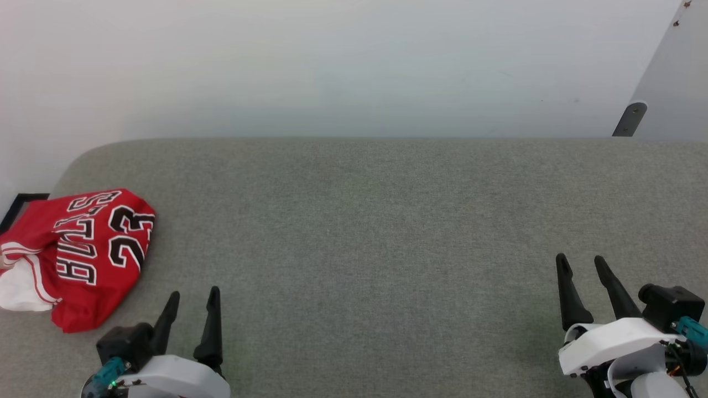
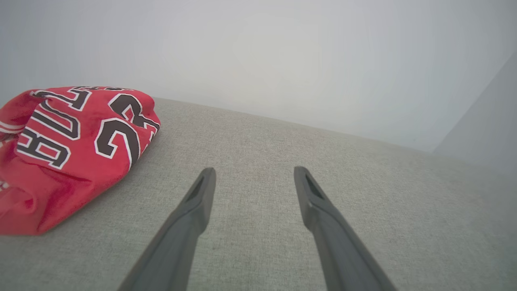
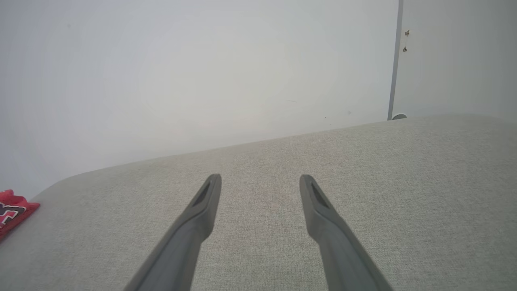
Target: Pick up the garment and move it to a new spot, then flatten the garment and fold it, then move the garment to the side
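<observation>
Left gripper (image 1: 195,291), right gripper (image 1: 579,257) both splayed, empty; garment (image 1: 83,249) bunched on grey cushion (image 1: 359,237).

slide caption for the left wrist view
Open left gripper points across grey fabric surface; crumpled red jersey lies at its left.

This looks like a plain test room or lab rather than a home. A broad table covered in grey woven fabric (image 1: 354,232), with a rounded corner at 10 o'clock, stands against a bare white wall (image 1: 332,66). A pale grey panel (image 1: 672,83) with a small metal bracket (image 1: 630,119) sits at 2 o'clock.
</observation>
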